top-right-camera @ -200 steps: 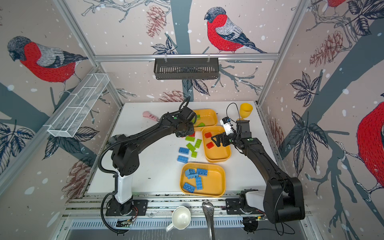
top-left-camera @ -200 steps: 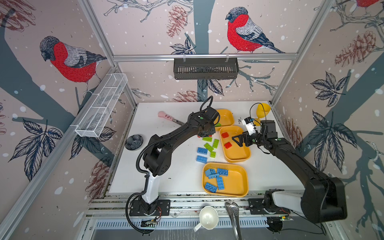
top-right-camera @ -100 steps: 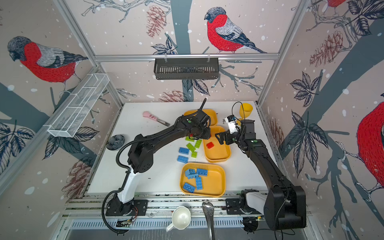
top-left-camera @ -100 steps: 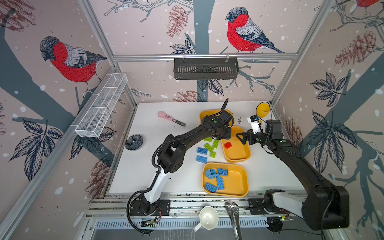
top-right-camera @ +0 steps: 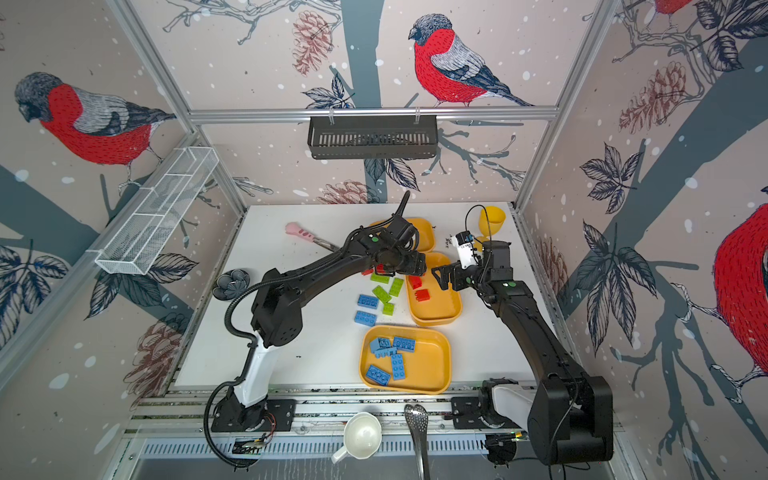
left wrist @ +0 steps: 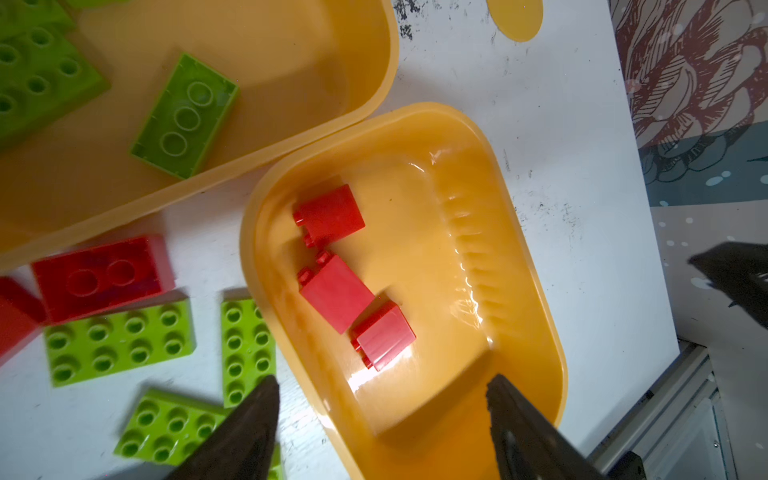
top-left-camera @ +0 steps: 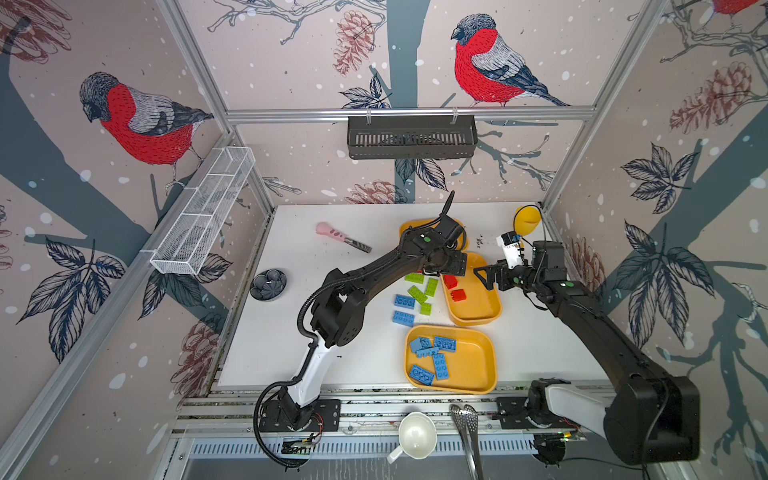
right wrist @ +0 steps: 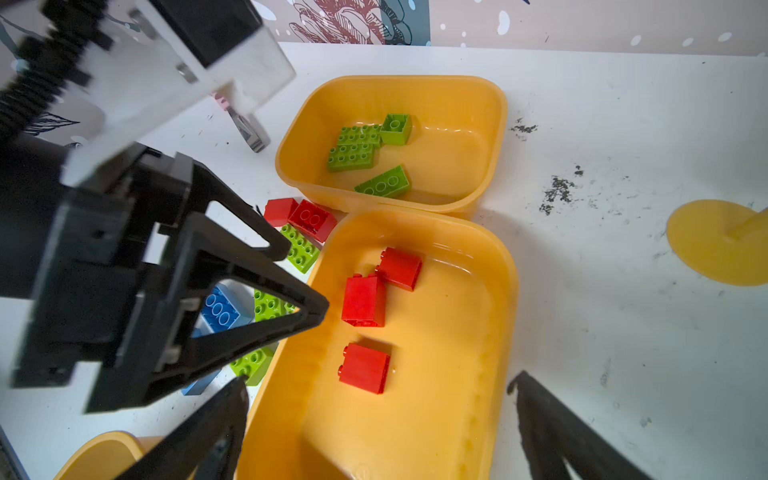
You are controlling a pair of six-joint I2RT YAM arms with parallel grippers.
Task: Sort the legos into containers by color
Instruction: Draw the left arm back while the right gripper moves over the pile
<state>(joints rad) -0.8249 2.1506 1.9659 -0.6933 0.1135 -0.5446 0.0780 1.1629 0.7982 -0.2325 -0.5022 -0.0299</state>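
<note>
- The left pincer [left wrist: 382,401] hangs over one long rim of the middle tray [left wrist: 536,249] — its jaws are spread wide, with nothing between them.
- Three red bricks [left wrist: 336,293] lie inside that tray, clustered toward its far end, studs pointing sideways.
- The right pincer [right wrist: 378,384] sits over the nearer part of the same tray, jaws also wide apart and empty.
- The far tray [right wrist: 496,124] sits right against the middle one and holds four green bricks [right wrist: 353,153].
- The near tray [top-left-camera: 478,374], apart from the other two, holds the blue bricks [top-left-camera: 440,365], about five in a loose cluster.
- On the bench [top-left-camera: 299,332], just beside the middle tray, unsorted pieces lie in the open — two loose red bricks [right wrist: 309,218] side by side, several loose green bricks [top-left-camera: 417,293] and two loose blue bricks [top-left-camera: 404,301].
</note>
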